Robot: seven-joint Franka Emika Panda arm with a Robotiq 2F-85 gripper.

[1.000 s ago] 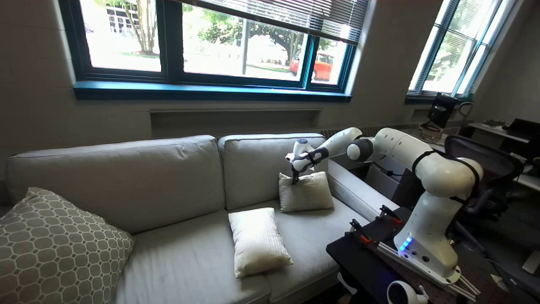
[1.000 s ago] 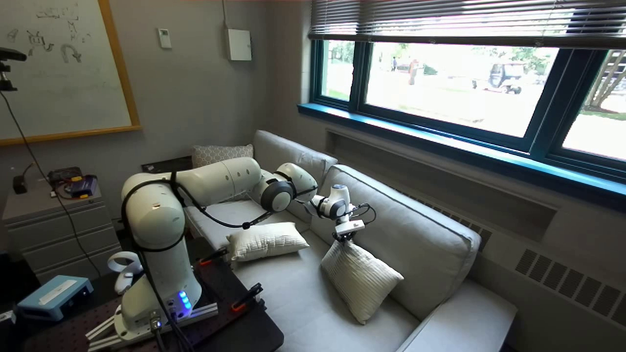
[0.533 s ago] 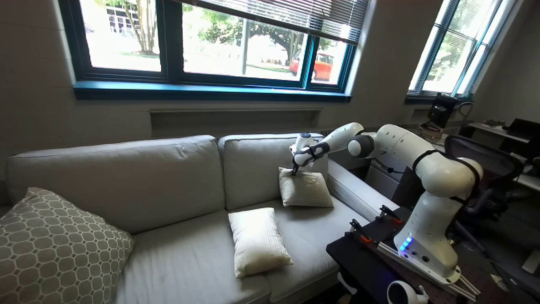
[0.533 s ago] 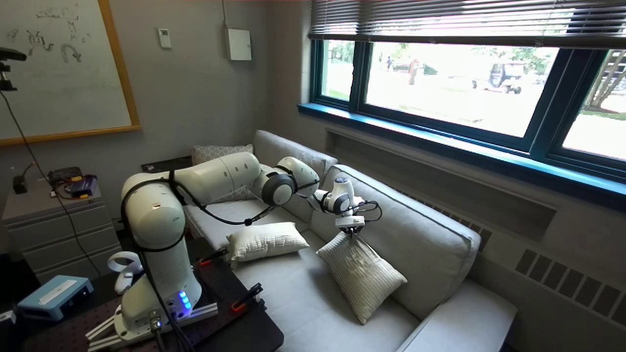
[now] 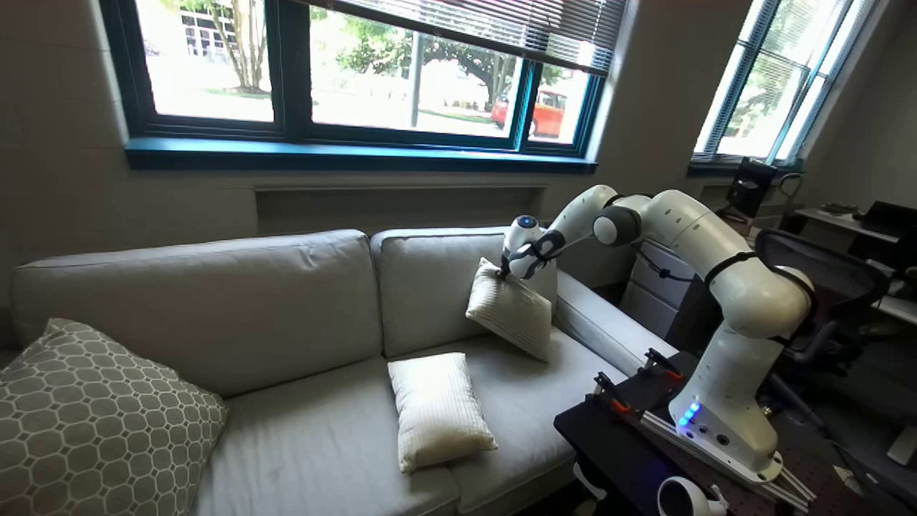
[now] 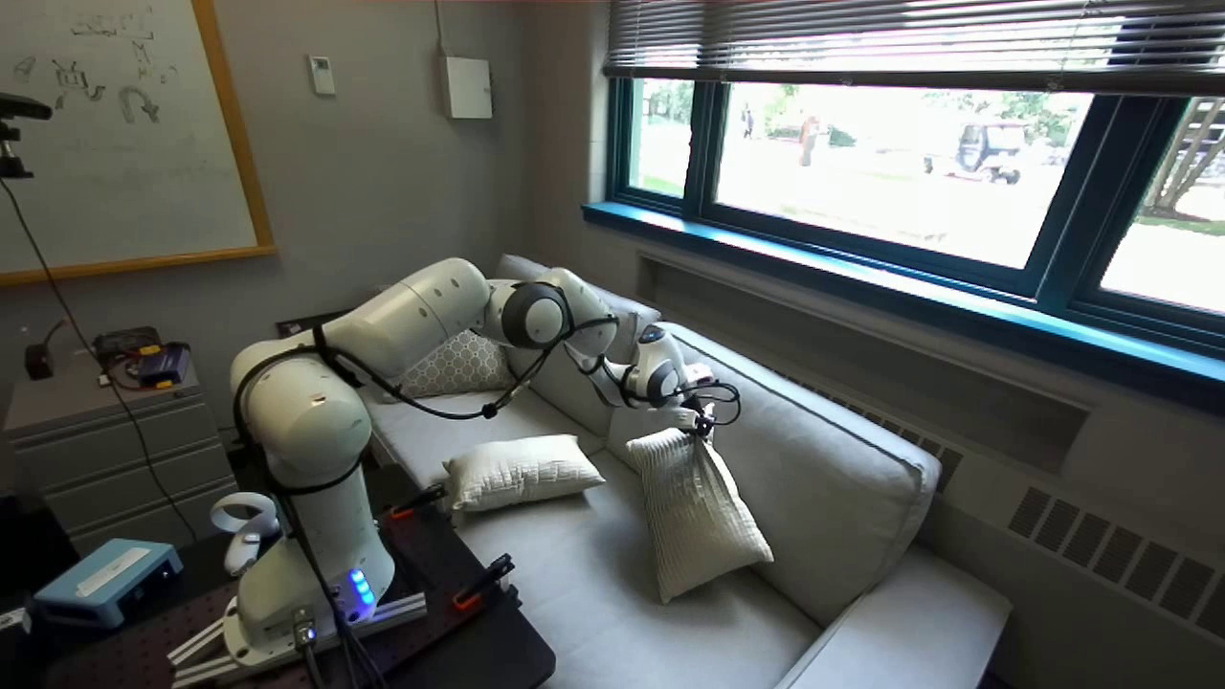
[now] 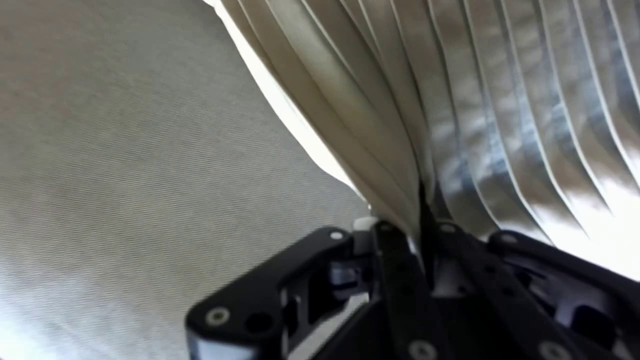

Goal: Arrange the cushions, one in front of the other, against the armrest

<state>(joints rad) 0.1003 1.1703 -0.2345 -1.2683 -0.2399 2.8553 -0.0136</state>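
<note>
A: What is where, from left to right?

B: On the left, a large lattice-patterned cushion (image 5: 107, 423) rests on the sofa (image 5: 308, 444), no part of the job. In the middle, a small cream cushion (image 5: 438, 412) lies flat on the seat (image 5: 516, 401), ungripped. Right of it, a second cream cushion (image 5: 512, 312) hangs tilted before the backrest (image 5: 433, 294), caught by its upper edge. On the right stands the armrest (image 6: 904, 627), the destination; in an exterior view, a patch of seat shows between it and the held cushion.

A: And the pincer?

B: The robot's pincer (image 7: 417, 225) is clamped tight, a gathered fold of the second cushion's ribbed cloth pinched in it in the wrist view.

A: Is that cushion clear of the seat?

B: Hard to tell. Its lowest corner points down toward the seat, but the exterior views do not settle whether it touches.

A: How far along is the work?

B: Likely short of half. One cushion is in the grip; neither leans on the armrest yet.

A: What is left?

B: By the look of it, the held cushion must go right, be set upright against the armrest and let go. The flat one must then be gripped, carried over and stood in front of it, a step not yet done.
</note>
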